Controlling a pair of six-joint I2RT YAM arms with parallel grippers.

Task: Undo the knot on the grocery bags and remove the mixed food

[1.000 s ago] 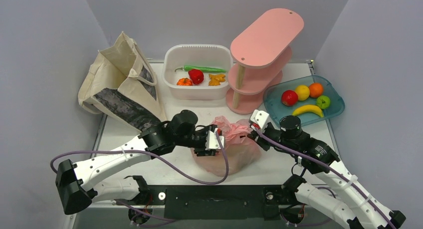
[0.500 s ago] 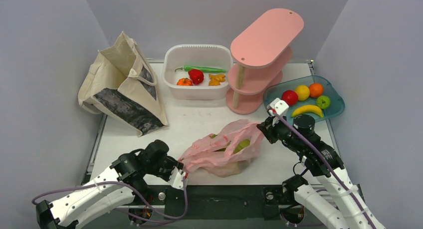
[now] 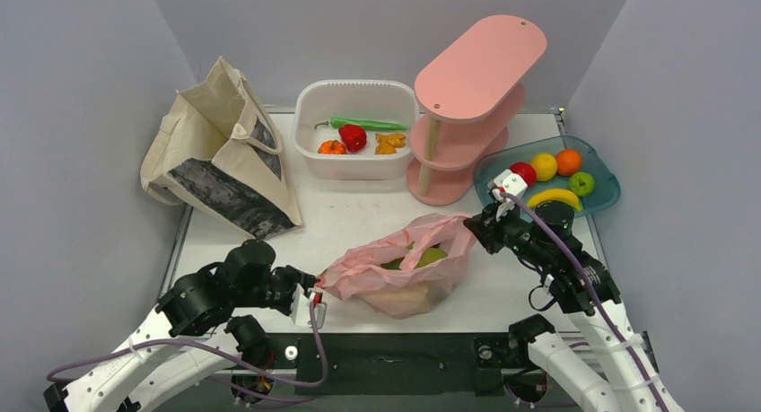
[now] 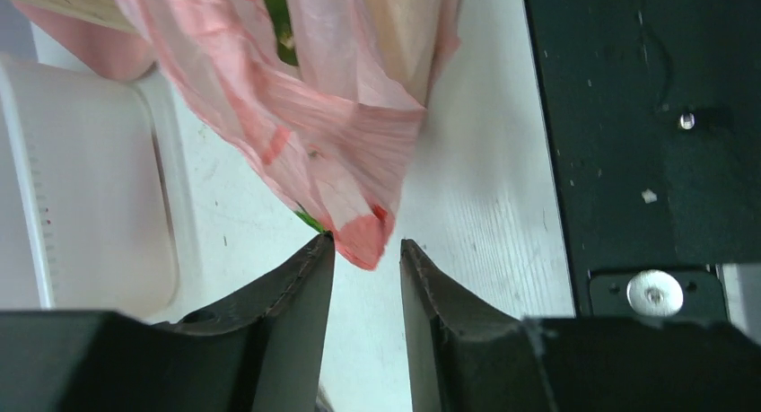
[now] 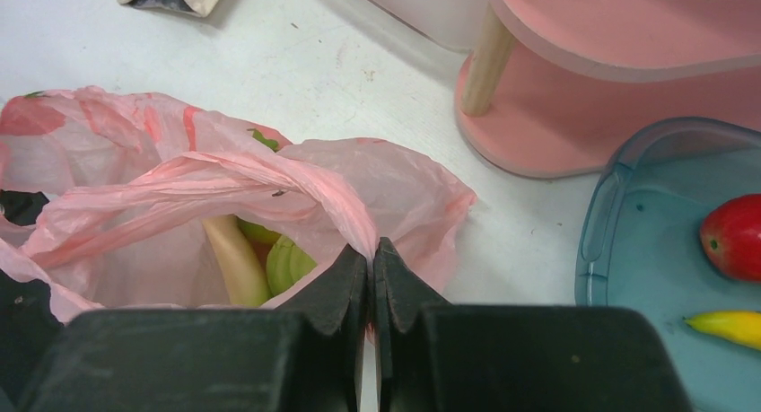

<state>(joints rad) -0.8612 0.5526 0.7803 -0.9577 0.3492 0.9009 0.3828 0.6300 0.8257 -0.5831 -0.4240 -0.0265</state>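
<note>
Just inside right gripper (image 5: 371,250): pink bag (image 5: 179,192)

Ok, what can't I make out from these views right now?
Tote contents: top view, hidden by its own cloth.
Pink bag contents: right wrist view, only a pale long piece and green bits show; folds cover the rest.
Knot: lost among folds in every view.
Left gripper: left wrist view, jaws apart around the bag's corner; contact unclear.

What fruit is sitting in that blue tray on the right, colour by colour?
Red: 1, the apple
Yellow: 2, the lemon and the banana
Orange: 1, the orange
Green: 1, the lime
Total: 5
</note>
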